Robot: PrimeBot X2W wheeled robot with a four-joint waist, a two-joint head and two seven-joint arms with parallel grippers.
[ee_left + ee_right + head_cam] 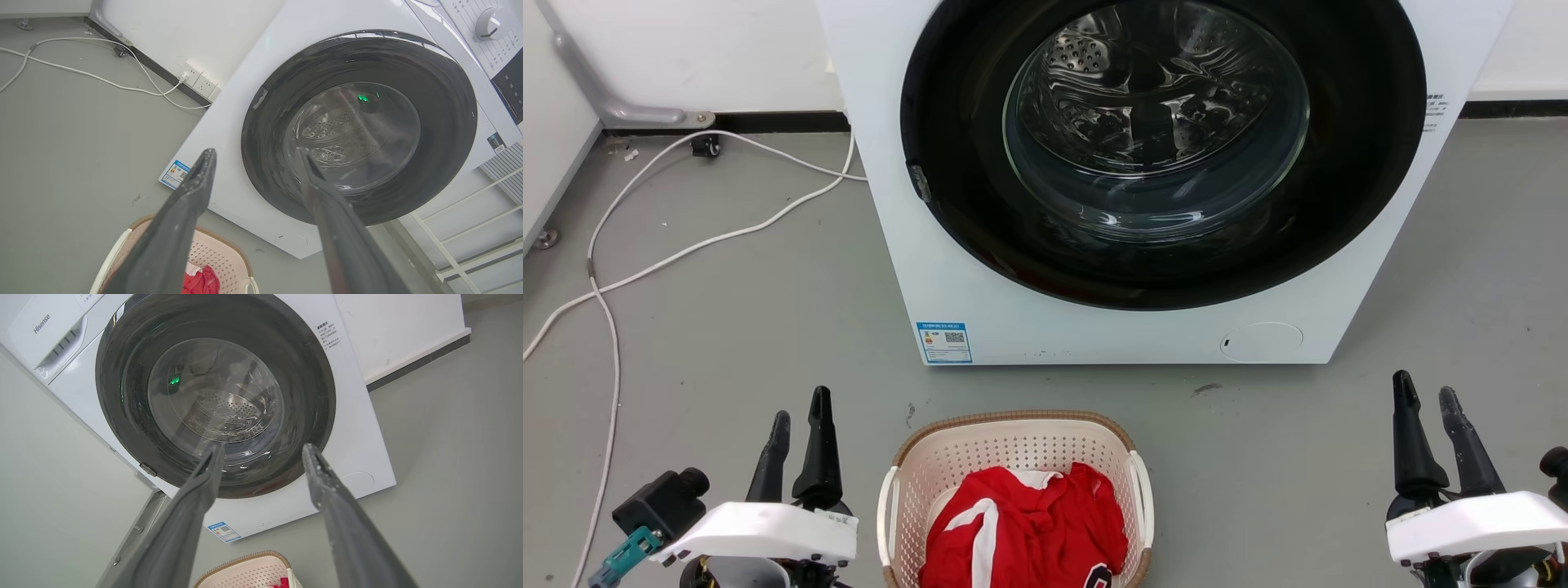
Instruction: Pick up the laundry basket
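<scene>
The laundry basket (1013, 445) sits on the grey floor just before me at the bottom centre, cream with perforated walls, a brown woven-look rim and white side handles. A red and white garment (1025, 531) lies inside it. My left gripper (800, 404) stands open at the lower left, well clear of the basket's left handle, with nothing between its fingers. On the far right my right gripper (1425, 392) is open and empty too. The basket's far rim (222, 245) peeks between the left fingers, and the same rim (245, 559) lies at the bottom of the right wrist view.
A white front-loading washing machine (947, 278) with its dark round door (1160, 155) shut stands right behind the basket. White cables (686, 245) trail across the floor at the left, toward wall sockets (200, 81). A white wire rack (482, 228) stands beside the machine.
</scene>
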